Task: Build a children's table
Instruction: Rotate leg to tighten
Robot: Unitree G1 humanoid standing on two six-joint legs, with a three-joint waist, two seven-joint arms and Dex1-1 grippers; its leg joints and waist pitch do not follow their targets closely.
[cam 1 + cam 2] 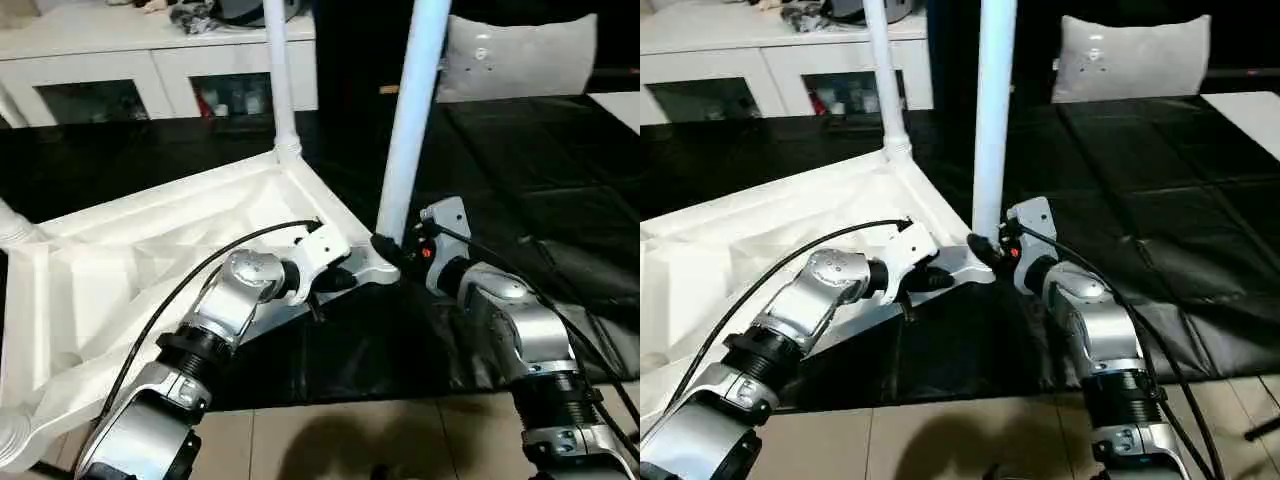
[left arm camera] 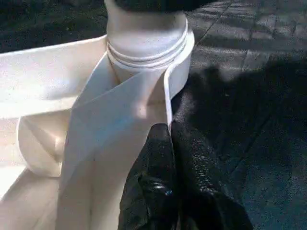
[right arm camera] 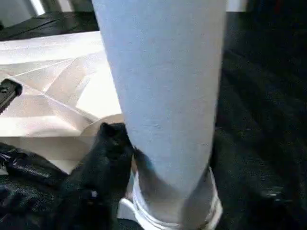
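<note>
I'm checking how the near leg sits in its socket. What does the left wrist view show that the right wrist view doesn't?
The left wrist view alone shows the left claw shut, its tips against the tabletop's outer rim just below the corner socket, with the ringed collar where the leg enters.

The right wrist view alone shows the long shaft of the leg rising from that socket, the right claw nearly shut beside its base, and the ribbed underside stretching away.

Both show the same corner of the upturned white tabletop, the leg's seated base, and the black mat beneath.
</note>
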